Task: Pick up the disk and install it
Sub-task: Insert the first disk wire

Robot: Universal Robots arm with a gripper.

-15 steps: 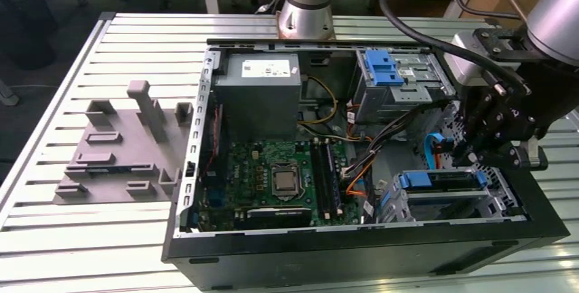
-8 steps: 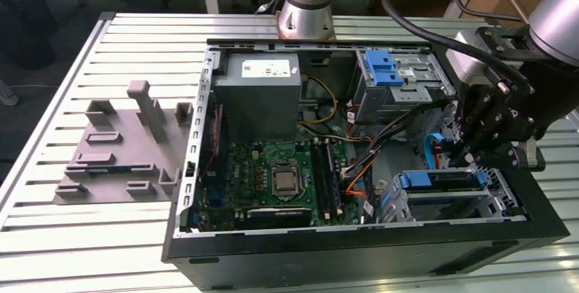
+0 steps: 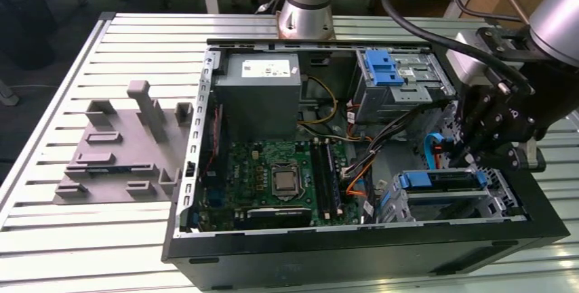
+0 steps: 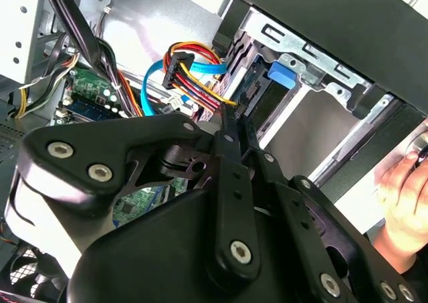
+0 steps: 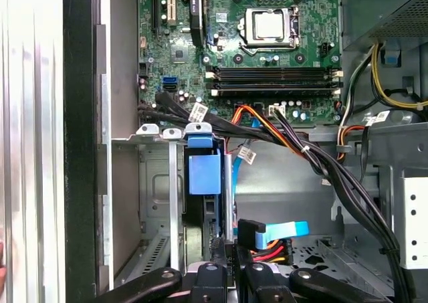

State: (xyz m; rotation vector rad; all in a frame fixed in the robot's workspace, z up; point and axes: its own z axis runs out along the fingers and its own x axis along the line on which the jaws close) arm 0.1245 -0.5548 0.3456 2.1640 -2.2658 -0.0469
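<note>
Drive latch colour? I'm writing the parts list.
Blue, plainest in the first wrist view on the drive latch in the bay.

Even, bright overhead light fills the scene. The slatted metal table [image 3: 54,239] glares pale, while the case interior below the gripper [image 3: 470,145] sits in soft shadow. In the second wrist view the gripper [image 4: 231,126] linkage looms close and slightly soft.

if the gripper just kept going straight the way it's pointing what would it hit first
Most likely the disk with its blue frame, standing in the drive cage straight ahead of the gripper in the first wrist view. The connector on the blue cable lies close beside that line; depth is unclear.
</note>
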